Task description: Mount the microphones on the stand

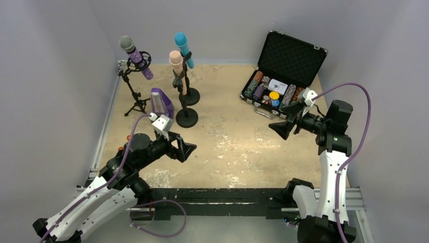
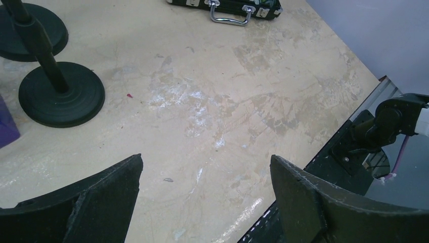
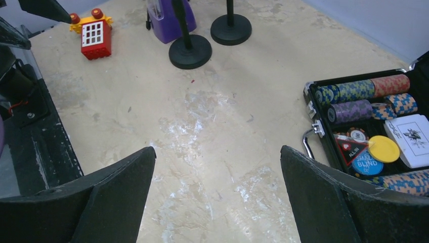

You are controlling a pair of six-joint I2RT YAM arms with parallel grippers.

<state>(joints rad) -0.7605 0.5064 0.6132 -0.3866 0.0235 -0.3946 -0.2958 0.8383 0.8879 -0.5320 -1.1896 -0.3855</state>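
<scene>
All three microphones sit in stands at the back left. The glittery purple mic [image 1: 135, 56] with a grey mesh head is in a tripod stand [image 1: 135, 98]. The turquoise mic [image 1: 183, 48] is in a round-base stand [image 1: 190, 96]. The peach-pink mic [image 1: 176, 63] is in the nearer round-base stand [image 1: 186, 117]. My left gripper [image 1: 189, 151] is open and empty, raised over the table in front of the stands. My right gripper [image 1: 283, 121] is open and empty beside the case. In the wrist views the stand bases [image 2: 61, 94] [image 3: 190, 50] show; the left gripper [image 2: 206, 167] and the right gripper [image 3: 217, 157] hold nothing.
A purple metronome [image 1: 162, 103] stands between the tripod and the nearer round base. An open black case [image 1: 283, 76] of poker chips [image 3: 354, 109] lies at the back right. A red and yellow toy block [image 3: 95, 35] lies near the left arm. Grey walls enclose the table.
</scene>
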